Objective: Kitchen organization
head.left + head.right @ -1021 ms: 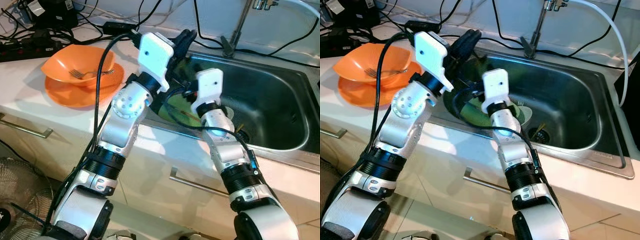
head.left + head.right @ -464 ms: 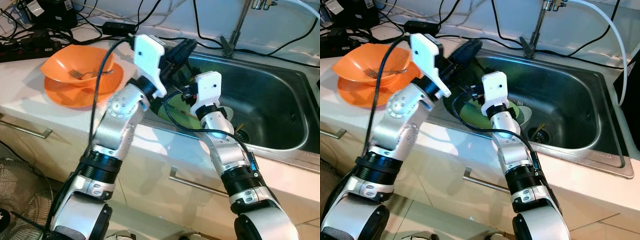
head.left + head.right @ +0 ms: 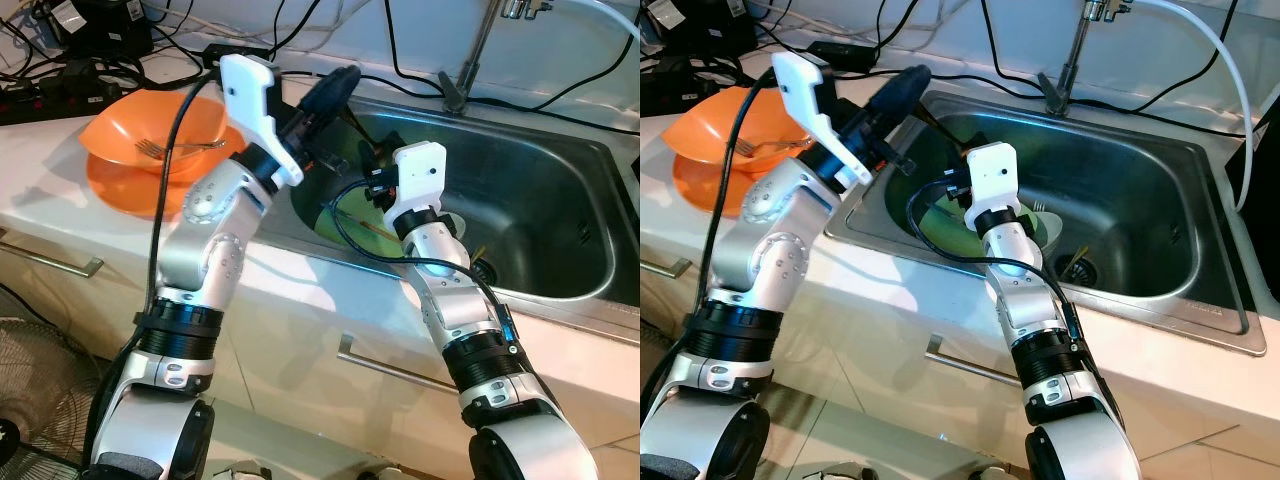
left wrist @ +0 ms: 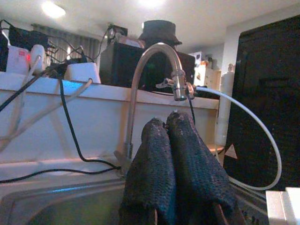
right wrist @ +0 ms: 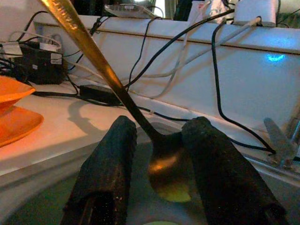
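My right arm (image 3: 440, 270) covers much of the green plate (image 3: 345, 215) in the sink (image 3: 560, 200) — the spoon (image 5: 117, 93) handle runs off frame.

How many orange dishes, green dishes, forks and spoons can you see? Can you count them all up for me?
Orange dishes: 2, a bowl sitting on a plate
Green dishes: 1, a plate in the sink
Forks: 2, one in the orange bowl and one in the sink
Spoons: 1, the spoon between the right gripper's jaws
Total: 6
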`<state>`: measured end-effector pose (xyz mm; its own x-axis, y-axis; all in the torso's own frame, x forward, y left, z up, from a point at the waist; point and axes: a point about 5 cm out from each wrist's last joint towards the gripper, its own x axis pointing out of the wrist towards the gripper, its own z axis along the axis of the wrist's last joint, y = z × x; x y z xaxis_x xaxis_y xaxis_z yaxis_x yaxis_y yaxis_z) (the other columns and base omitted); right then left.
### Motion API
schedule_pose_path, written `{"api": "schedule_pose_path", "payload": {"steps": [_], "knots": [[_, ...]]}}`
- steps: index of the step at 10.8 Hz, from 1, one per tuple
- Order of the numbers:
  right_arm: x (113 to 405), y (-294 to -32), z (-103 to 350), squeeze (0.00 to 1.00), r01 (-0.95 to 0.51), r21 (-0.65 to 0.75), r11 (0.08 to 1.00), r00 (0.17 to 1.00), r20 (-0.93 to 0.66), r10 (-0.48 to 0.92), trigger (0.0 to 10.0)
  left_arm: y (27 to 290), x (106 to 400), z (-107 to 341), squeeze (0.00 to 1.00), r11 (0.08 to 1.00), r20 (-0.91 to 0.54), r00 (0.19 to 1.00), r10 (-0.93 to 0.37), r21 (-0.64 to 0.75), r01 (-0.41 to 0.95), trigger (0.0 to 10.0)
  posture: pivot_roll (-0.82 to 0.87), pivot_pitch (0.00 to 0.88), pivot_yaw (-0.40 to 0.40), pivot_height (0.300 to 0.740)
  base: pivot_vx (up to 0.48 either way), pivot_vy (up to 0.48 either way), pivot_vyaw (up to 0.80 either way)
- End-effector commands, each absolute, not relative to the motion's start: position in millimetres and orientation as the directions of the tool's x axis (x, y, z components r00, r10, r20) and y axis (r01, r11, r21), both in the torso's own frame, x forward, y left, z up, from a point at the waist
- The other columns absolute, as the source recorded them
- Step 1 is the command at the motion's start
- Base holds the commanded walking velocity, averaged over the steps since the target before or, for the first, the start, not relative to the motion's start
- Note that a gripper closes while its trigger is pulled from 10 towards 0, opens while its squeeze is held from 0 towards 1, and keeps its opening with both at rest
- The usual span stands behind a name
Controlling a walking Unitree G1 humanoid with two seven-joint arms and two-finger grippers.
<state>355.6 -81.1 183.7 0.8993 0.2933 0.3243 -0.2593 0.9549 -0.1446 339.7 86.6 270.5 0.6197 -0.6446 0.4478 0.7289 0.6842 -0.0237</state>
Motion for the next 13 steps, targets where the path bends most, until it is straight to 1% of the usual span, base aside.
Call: {"api": "schedule_pose_path", "payload": {"steps": [1, 4, 7, 8, 9, 13], "knots": [[353.0, -79.2, 187.1, 0.00, -0.274, -0.146, 0.950, 0.887, 0.344, 0.309, 10.0, 87.8, 337.2, 272.1, 0.00, 0.666, 0.448, 0.602, -0.661, -0.021, 0.746, 10.0, 0.09, 0.051, -0.014, 0.740, 0.000, 0.000, 0.00], [348.1, -69.3, 185.6, 0.00, -0.342, -0.161, 0.926, 0.861, 0.340, 0.377, 10.0, 86.4, 334.2, 273.7, 0.00, 0.647, 0.426, 0.593, -0.683, -0.024, 0.762, 10.0, 0.09, 0.054, -0.009, 0.740, 0.000, 0.000, 0.00], [348.8, -70.3, 185.4, 0.00, -0.327, -0.158, 0.932, 0.868, 0.340, 0.362, 10.0, 82.6, 332.0, 272.0, 0.00, 0.622, 0.407, 0.578, -0.707, -0.032, 0.782, 10.0, 0.09, 0.049, -0.007, 0.740, 0.000, 0.000, 0.00], [349.9, -71.6, 185.0, 0.00, -0.316, -0.162, 0.935, 0.873, 0.336, 0.353, 9.8, 81.9, 331.6, 271.3, 0.00, 0.616, 0.400, 0.576, -0.713, -0.034, 0.787, 10.0, 0.09, 0.049, -0.007, 0.740, 0.000, 0.000, 0.00], [349.4, -71.3, 184.9, 0.00, -0.318, -0.158, 0.935, 0.872, 0.339, 0.354, 0.0, 81.2, 330.9, 270.2, 0.00, 0.611, 0.394, 0.574, -0.718, -0.037, 0.791, 10.0, 0.09, 0.049, -0.007, 0.740, 0.000, 0.000, 0.00], [348.7, -71.7, 185.0, 0.00, -0.315, -0.155, 0.936, 0.871, 0.344, 0.350, 0.0, 79.9, 330.5, 269.9, 0.00, 0.614, 0.391, 0.576, -0.718, -0.036, 0.789, 10.0, 0.09, 0.052, -0.006, 0.740, 0.000, 0.000, 0.00]]}}
